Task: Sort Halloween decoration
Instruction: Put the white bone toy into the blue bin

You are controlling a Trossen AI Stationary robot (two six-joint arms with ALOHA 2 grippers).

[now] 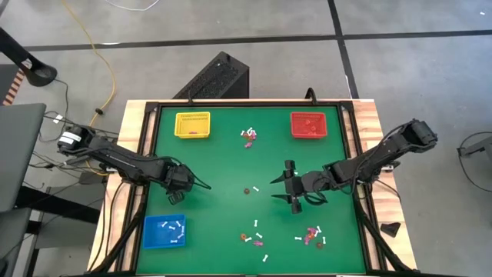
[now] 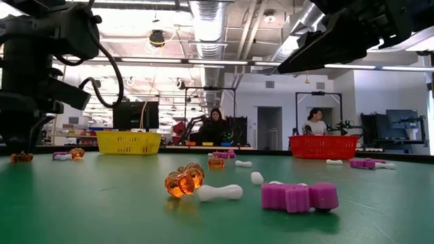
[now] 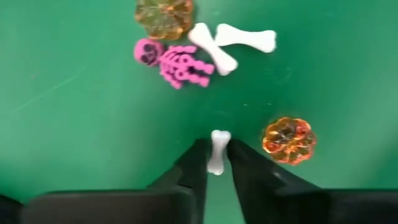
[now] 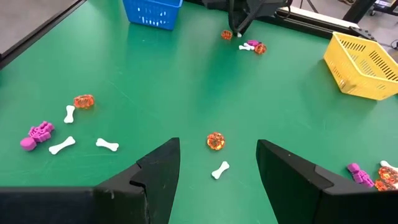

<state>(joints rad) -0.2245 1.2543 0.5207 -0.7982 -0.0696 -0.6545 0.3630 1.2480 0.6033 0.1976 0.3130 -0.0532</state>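
My left gripper (image 3: 216, 146) points down at the green mat near the table's left side (image 1: 181, 181), shut on a small white bone (image 3: 218, 138). Beside it lie a pink skeleton (image 3: 174, 62), two crossed white bones (image 3: 231, 42) and two orange pumpkins (image 3: 288, 139). My right gripper (image 4: 217, 162) hangs open above the mat's middle right (image 1: 294, 190), over an orange pumpkin (image 4: 215, 141) and a white bone (image 4: 220, 169), touching neither. More trinkets lie in clusters at the far middle (image 1: 249, 137) and along the near side (image 1: 311, 235). My left gripper pinches the white bone by its shaft and one knobbed end (image 3: 216, 163) between its two fingers (image 3: 198, 158). The fingers come from above, pointing down. The other knobbed end sticks out past the fingertips. Whether the bone is clear of the mat I cannot tell.
A yellow tray (image 1: 192, 125) stands at the far left, a red tray (image 1: 310, 125) at the far right, and a blue tray (image 1: 164, 231) holding white bones at the near left. A black frame (image 1: 246, 104) edges the mat. People sit in the room beyond.
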